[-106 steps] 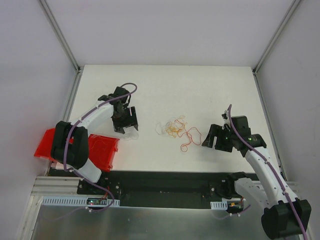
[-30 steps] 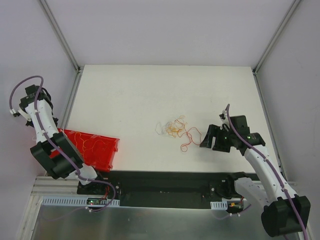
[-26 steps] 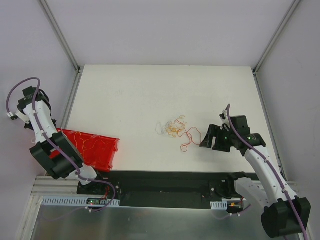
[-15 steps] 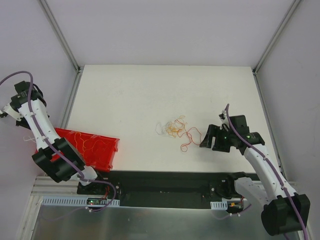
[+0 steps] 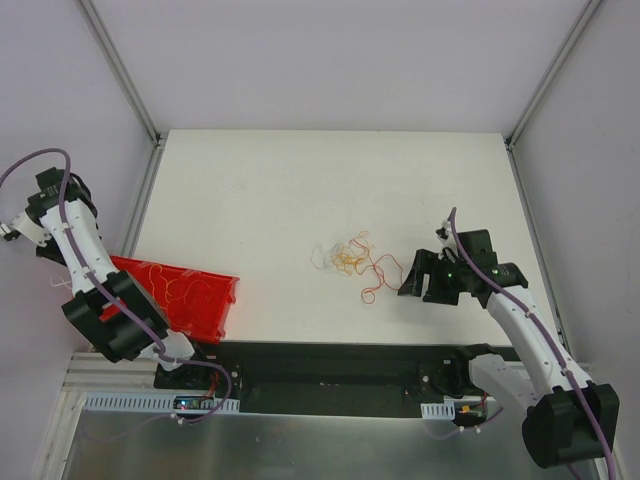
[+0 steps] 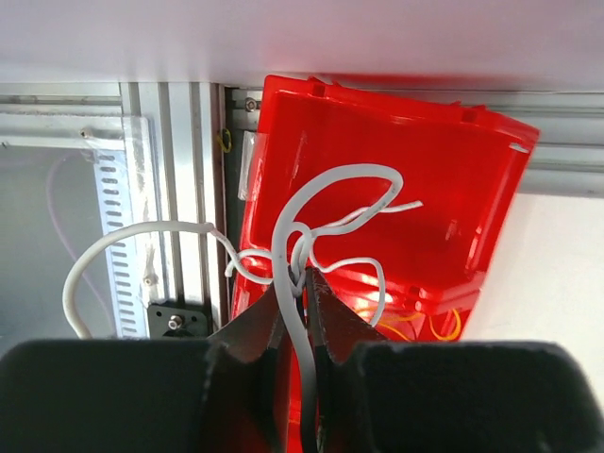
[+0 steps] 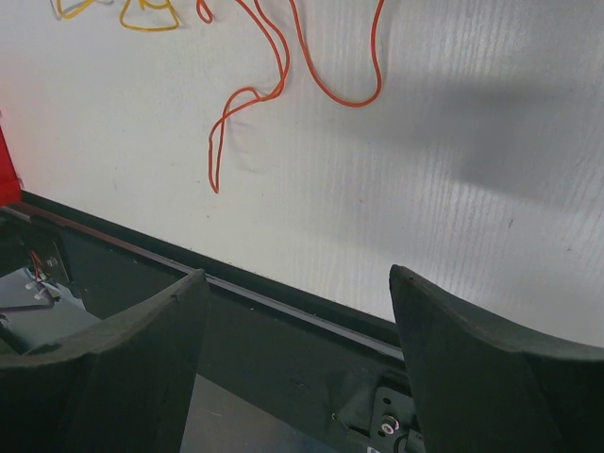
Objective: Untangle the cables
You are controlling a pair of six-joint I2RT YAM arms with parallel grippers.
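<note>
The left tool [image 6: 294, 281] is pinched together on a white cable [image 6: 330, 177]. The cable's loops hang over the red bin [image 6: 453, 160], which sits by the table's [image 5: 300, 180] 8 o'clock corner. Thin yellow strands [image 5: 178, 287] lie in the bin. The right tool [image 7: 297, 283] has its jaws apart, holding nothing, over the table top at 4 o'clock of the cables [image 5: 348, 257]. That tangle rests near the table's middle. A red strand [image 7: 283, 57] trails from it toward 5 o'clock, clear of the right tool.
</note>
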